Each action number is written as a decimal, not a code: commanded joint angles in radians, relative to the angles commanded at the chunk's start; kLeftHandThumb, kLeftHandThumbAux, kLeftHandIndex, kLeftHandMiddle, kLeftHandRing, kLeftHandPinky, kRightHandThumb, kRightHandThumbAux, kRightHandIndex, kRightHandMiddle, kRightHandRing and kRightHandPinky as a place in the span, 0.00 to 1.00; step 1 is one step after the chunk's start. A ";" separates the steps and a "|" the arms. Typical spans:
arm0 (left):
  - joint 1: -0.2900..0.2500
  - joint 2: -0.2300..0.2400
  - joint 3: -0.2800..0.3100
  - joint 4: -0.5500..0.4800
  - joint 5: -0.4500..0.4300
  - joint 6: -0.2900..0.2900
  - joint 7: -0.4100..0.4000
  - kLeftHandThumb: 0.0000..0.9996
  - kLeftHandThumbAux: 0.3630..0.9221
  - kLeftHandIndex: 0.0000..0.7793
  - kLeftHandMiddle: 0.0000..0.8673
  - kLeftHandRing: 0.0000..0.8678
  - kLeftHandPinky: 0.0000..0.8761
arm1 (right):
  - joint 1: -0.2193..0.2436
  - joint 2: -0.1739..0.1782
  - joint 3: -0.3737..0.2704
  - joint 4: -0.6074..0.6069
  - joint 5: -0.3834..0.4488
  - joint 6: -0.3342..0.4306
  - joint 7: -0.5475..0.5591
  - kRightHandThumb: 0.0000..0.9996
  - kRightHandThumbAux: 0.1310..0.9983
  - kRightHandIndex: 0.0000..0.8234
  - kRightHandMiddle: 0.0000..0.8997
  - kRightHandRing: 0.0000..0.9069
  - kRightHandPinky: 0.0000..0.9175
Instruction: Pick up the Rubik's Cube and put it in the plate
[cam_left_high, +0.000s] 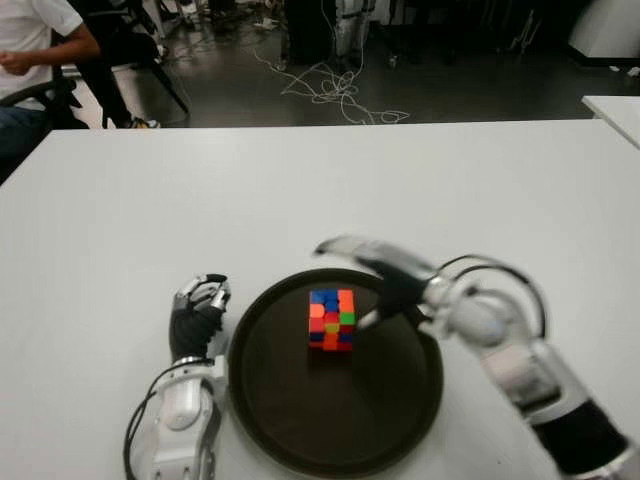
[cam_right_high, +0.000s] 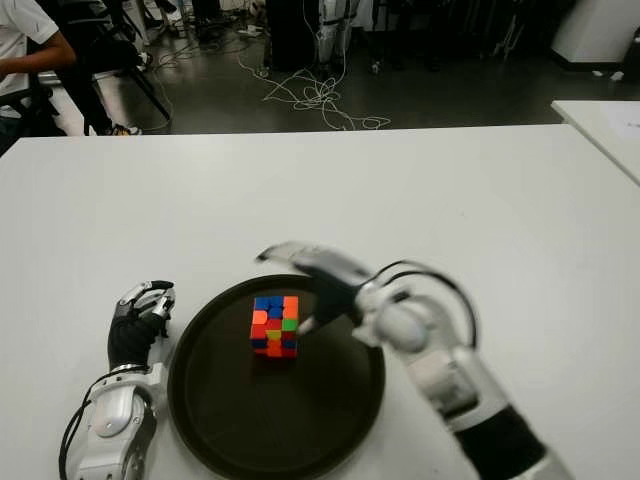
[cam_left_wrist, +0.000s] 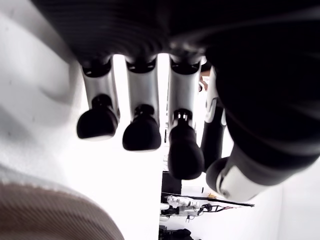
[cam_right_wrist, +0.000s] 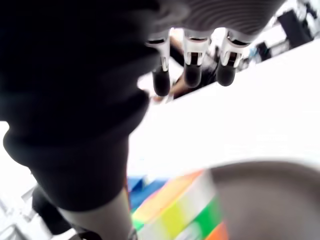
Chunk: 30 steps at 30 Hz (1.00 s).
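— standing upright inside the dark round plate (cam_left_high: 400, 420), toward 12 o'clock of its centre: the rubik's cube (cam_left_high: 331, 318), already where the task wants it.

— and the right hand (cam_left_high: 385, 275)?

— at 3 o'clock of the cube, just beside it, blurred. its fingers (cam_right_wrist: 192, 70) are spread and released, holding nothing; the thumb shows close to the cube's right face, though contact can't be made out.

— so which step is this?

— judged from the layout, the release. what's left calls for lifting that hand up and away toward 4 o'clock without nudging the cube over.

— the left hand (cam_left_high: 198, 315)?

— idle on the white counter (cam_left_high: 150, 200) at 9 o'clock of the plate, fingers (cam_left_wrist: 142, 132) loosely curled, grasping nothing.
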 joint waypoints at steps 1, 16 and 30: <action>-0.001 0.001 0.000 0.002 -0.001 -0.001 -0.002 0.71 0.61 0.57 0.91 0.94 0.93 | 0.007 -0.001 -0.017 0.001 0.002 -0.009 -0.023 0.00 0.96 0.00 0.00 0.00 0.02; -0.009 0.018 0.005 0.014 -0.001 0.001 -0.028 0.71 0.61 0.57 0.91 0.94 0.93 | 0.094 0.001 -0.247 0.060 0.119 -0.199 -0.272 0.00 0.95 0.00 0.04 0.03 0.06; -0.021 0.041 0.005 0.027 0.003 0.012 -0.037 0.71 0.61 0.57 0.92 0.95 0.93 | 0.193 0.075 -0.344 0.121 0.230 -0.297 -0.400 0.00 0.93 0.00 0.04 0.04 0.10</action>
